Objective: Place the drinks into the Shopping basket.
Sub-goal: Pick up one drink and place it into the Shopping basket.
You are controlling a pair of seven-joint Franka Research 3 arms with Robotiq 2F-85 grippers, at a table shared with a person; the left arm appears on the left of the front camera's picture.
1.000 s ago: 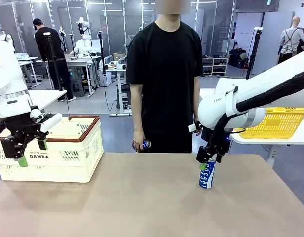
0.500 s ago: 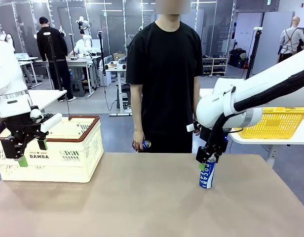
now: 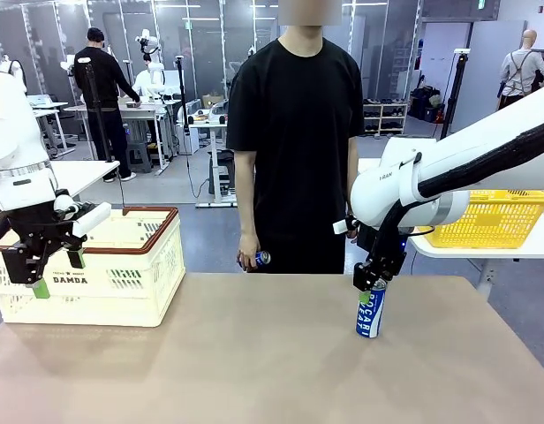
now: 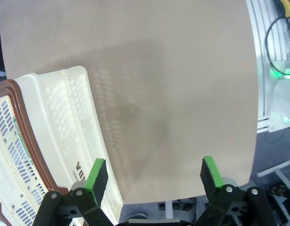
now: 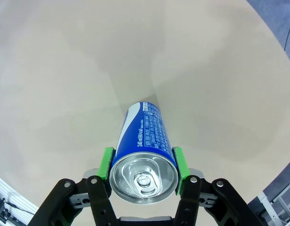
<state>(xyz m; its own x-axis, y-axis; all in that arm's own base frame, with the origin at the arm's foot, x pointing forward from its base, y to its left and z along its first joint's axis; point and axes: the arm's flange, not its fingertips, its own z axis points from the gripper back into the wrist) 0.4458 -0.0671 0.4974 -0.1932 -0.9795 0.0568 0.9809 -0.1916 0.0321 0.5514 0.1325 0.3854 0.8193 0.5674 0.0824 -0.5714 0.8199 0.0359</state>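
A blue drinks can [image 3: 370, 314] with white lettering stands upright on the right part of the table. My right gripper [image 3: 372, 283] is shut on its top; in the right wrist view the green pads [image 5: 106, 162] press both sides of the can [image 5: 144, 150]. The person behind the table holds another blue can [image 3: 260, 258] low in one hand. The cream Shopping basket [image 3: 113, 265] with a brown rim sits at the table's left. My left gripper [image 3: 56, 272] hangs open in front of the basket [image 4: 55, 136], nothing between its fingers.
The person stands at the far table edge, centre. A yellow mesh basket [image 3: 497, 219] rests on a separate table behind my right arm. Bare tan tabletop [image 3: 254, 362] stretches between the Shopping basket and the can.
My right gripper's fingers have closed onto the top of the blue can. The left arm and the person have not moved.
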